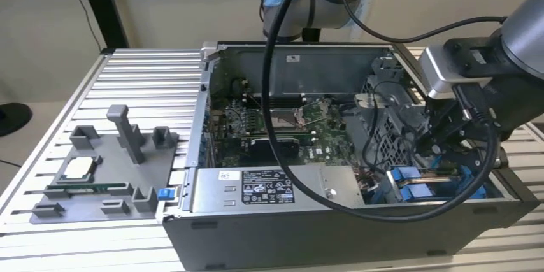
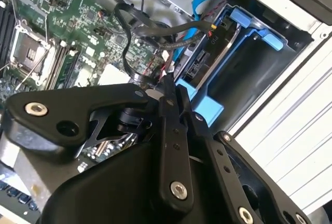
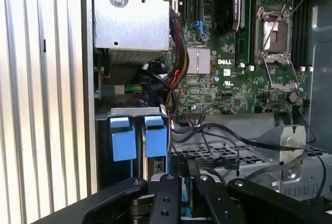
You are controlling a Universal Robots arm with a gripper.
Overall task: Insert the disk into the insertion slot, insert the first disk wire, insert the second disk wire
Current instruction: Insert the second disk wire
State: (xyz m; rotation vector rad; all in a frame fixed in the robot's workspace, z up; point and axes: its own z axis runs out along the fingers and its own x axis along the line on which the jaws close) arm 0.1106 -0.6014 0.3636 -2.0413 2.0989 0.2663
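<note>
Grey fixture tray [image 1: 93, 183], lower left of the exterior view: sitting on the slatted table [image 1: 144, 87], holding a small silver chip [image 1: 78, 167] and a green memory stick [image 1: 89, 188].

Open computer case [image 1: 340, 227], centre: containing the green motherboard [image 1: 281, 128], the labelled grey power-supply box [image 1: 267, 188] with print too small to read, and loose black cables [image 2: 155, 27].

Insertion slot [image 1: 437, 186], lower right of the exterior view: showing blue plastic parts. The disk's blue frame [image 2: 207, 107] is sitting in it; the silver body is largely hidden.

Gripper [image 2: 174, 92], lower centre in both wrist views: fingers [image 2: 167, 110] are standing nearly together at the slot's mouth; whether they are clasping anything cannot be told. Arm [image 1: 510, 49] is cut off at the right edge.
</note>
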